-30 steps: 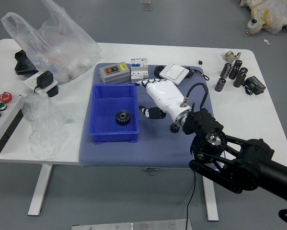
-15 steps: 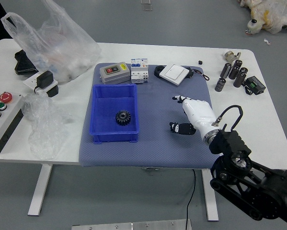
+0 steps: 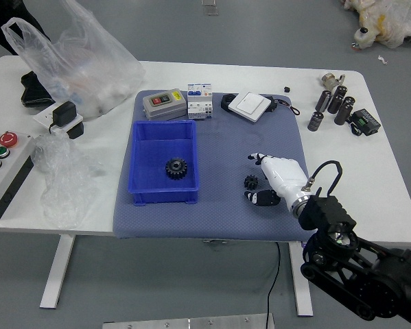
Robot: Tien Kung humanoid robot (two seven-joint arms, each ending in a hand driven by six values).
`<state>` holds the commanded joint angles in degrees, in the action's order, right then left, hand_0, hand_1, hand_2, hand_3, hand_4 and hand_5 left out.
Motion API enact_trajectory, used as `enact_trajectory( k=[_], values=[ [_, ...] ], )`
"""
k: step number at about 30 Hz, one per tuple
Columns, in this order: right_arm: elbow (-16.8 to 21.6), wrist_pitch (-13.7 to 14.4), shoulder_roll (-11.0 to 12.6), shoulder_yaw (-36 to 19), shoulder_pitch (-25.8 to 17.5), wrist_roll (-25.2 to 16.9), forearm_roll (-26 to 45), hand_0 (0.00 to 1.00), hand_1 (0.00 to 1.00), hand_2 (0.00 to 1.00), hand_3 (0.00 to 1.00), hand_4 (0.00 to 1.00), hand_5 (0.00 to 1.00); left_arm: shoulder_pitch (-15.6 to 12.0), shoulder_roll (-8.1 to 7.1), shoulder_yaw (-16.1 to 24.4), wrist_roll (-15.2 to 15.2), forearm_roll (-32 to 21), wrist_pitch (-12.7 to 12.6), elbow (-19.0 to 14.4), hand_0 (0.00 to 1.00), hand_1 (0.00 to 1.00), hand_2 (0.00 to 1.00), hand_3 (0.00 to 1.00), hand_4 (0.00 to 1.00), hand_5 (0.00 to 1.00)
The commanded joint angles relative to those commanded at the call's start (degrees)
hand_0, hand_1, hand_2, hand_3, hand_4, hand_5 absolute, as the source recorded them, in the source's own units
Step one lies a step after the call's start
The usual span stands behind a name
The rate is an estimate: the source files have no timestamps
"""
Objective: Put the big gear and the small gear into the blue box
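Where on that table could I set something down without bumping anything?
Bare mat shows between the blue box and the small gear by the right hand. White tabletop shows bare right of the mat, nearer than the black cylinders. Crowded: the mat's far edge and the tabletop's left side.

On the mat [image 3: 219, 223] atop the worktop [image 3: 370, 199], the box [image 3: 160, 197] holds the big gear [image 3: 176, 168], with the small gear [image 3: 251, 181] to its right and a device [image 3: 165, 105] behind.

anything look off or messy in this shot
I see no spill or obvious damage. The white device sits askew on the mat, while the white box nearby stands nearly square. A stray white scrap lies on the floor near the crumpled plastic.
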<state>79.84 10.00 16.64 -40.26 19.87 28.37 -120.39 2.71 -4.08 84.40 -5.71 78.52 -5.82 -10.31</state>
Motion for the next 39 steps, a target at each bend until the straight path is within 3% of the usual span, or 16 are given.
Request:
enact_trajectory(
  k=[1, 6, 7, 12, 13, 23, 32, 36, 39],
  values=[
    [-0.55, 0.10, -0.16, 0.16, 0.13, -0.14, 0.18, 0.321, 0.461, 0.624, 0.659, 0.769, 0.233, 0.03, 0.02, -0.17, 0.06, -0.13, 0.00, 0.00, 0.642, 0.616, 0.600, 0.647, 0.634, 0.324],
    [-2.45, 0.72, -0.65, 0.70, 0.47, -0.83, 0.84, 0.321, 0.461, 0.624, 0.659, 0.769, 0.233, 0.10, 0.05, -0.74, 0.25, -0.59, -0.01, 0.00, 0.642, 0.616, 0.600, 0.647, 0.634, 0.324],
    [-2.85, 0.92, -0.73, 0.80, 0.52, -1.00, 1.03, 0.310, 0.420, 0.489, 0.539, 0.572, 0.130, 0.12, 0.03, -0.80, 0.27, -0.63, -0.01, 0.00, 0.642, 0.616, 0.600, 0.647, 0.634, 0.325],
    [-3.90, 1.91, -1.01, 0.90, 0.49, -1.64, 1.57, 0.310, 0.420, 0.489, 0.539, 0.572, 0.130, 0.17, 0.01, -1.25, 0.47, -0.99, -0.04, 0.00, 0.642, 0.616, 0.600, 0.647, 0.634, 0.325],
    [-3.92, 2.21, -1.02, 0.84, 0.45, -1.76, 1.61, 0.317, 0.412, 0.436, 0.449, 0.559, 0.072, 0.17, 0.02, -1.33, 0.51, -1.06, -0.05, 0.00, 0.642, 0.616, 0.601, 0.647, 0.634, 0.326],
    [-1.97, 4.16, -0.39, -0.42, 0.95, -2.20, 1.05, 0.323, 0.417, 0.433, 0.451, 0.513, 0.049, 0.13, 0.08, -1.76, 0.64, -1.39, -0.08, 0.00, 0.641, 0.616, 0.601, 0.647, 0.635, 0.325],
    [0.63, 3.89, 0.78, -0.09, 6.63, -1.82, 0.59, 0.323, 0.420, 0.431, 0.448, 0.512, 0.052, 0.10, -0.01, -1.43, 0.35, -1.01, -0.06, 0.00, 0.641, 0.616, 0.601, 0.647, 0.635, 0.326],
    [1.15, 4.05, -0.23, 2.87, 10.45, -2.12, 0.75, 0.323, 0.420, 0.431, 0.448, 0.512, 0.052, -0.05, -0.05, -0.94, 0.02, -0.47, -0.02, 0.00, 0.641, 0.616, 0.601, 0.647, 0.635, 0.326],
    [0.69, 4.17, -2.58, 6.55, 14.24, -2.88, 0.86, 0.327, 0.446, 0.448, 0.451, 0.523, 0.042, -0.08, -0.15, -0.56, -0.31, 0.12, 0.03, 0.00, 0.641, 0.616, 0.601, 0.647, 0.635, 0.324]
  ],
)
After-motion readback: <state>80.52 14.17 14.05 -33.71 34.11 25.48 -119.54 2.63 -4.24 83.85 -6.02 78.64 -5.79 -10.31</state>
